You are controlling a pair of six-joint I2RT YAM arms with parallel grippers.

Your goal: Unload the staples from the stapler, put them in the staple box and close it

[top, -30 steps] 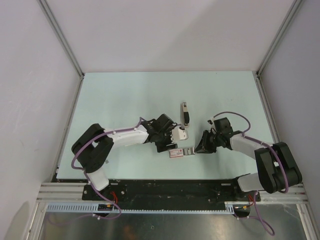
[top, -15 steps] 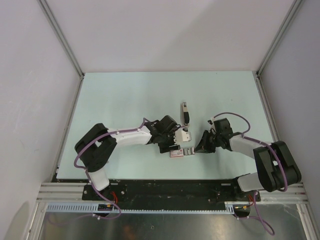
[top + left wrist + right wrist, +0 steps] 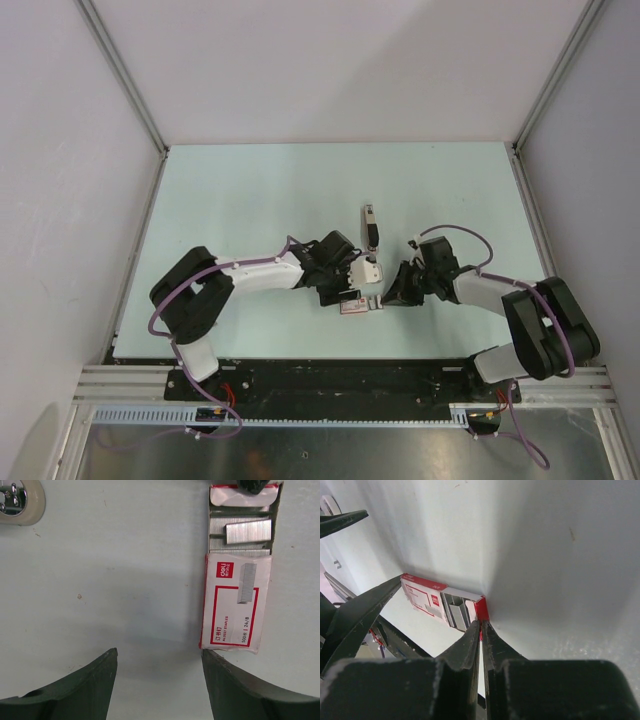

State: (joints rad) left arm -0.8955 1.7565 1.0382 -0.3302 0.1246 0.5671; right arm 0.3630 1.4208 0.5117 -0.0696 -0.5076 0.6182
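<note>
The stapler [image 3: 371, 228], slim and black with a silvery part, lies on the table beyond both grippers, and neither one touches it. Its near end shows at the top left of the left wrist view. My left gripper [image 3: 348, 292] is open and empty; in the left wrist view [image 3: 159, 651] its right fingertip sits at the near corner of a white-and-red staple box [image 3: 234, 602]. The box's tray is slid out, with staple strips [image 3: 247, 532] in it. My right gripper [image 3: 480, 622] is shut on the red end flap of that tray.
The pale blue-white wedge [image 3: 365, 268] between the stapler and the box is part of my left gripper. The pale green table [image 3: 250, 190] has grey walls on three sides.
My left gripper has moved slightly right, toward the staple box. My right gripper has shifted a little left with the tray end in its fingers. The stapler has not moved.
</note>
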